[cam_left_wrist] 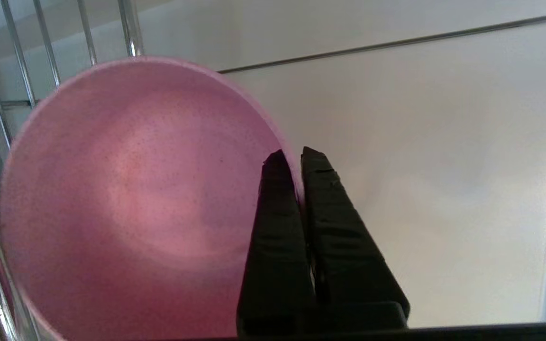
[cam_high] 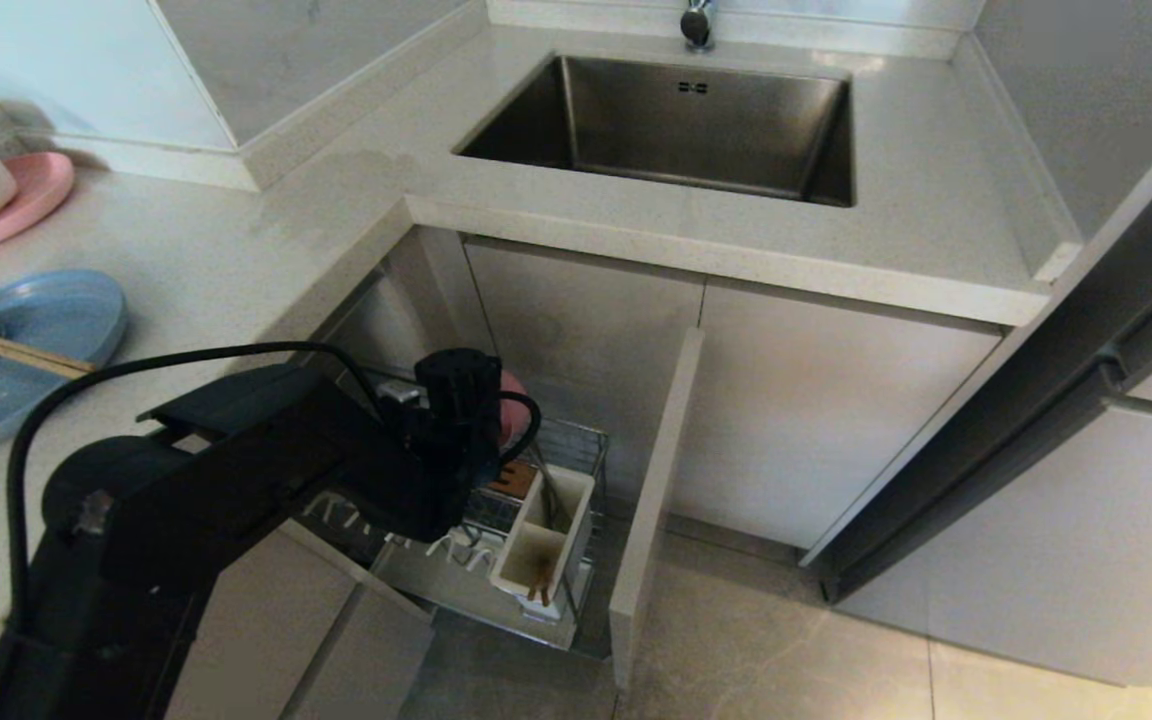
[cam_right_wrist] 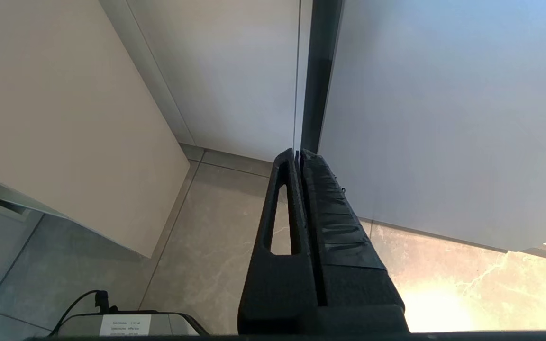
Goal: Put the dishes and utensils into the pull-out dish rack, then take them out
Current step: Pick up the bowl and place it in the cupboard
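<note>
Gripping the rim of the pink bowl (cam_left_wrist: 131, 203), the left pincer (cam_left_wrist: 292, 158) was clamped on it inside the pull-out dish rack (cam_high: 576, 440); blue plate (cam_high: 46, 330) with chopsticks (cam_high: 6, 348) lay on the table (cam_high: 236, 250) beside that rack; right pincer (cam_right_wrist: 299, 154) pressed together over the floor (cam_right_wrist: 206, 237)

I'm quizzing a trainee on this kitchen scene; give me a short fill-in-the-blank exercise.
1. The left gripper is shut on the rim of the ____ bowl.
2. The chopsticks lie across the ____ plate.
3. The bowl is held over the pull-out dish ____.
Missing words: pink; blue; rack
</note>
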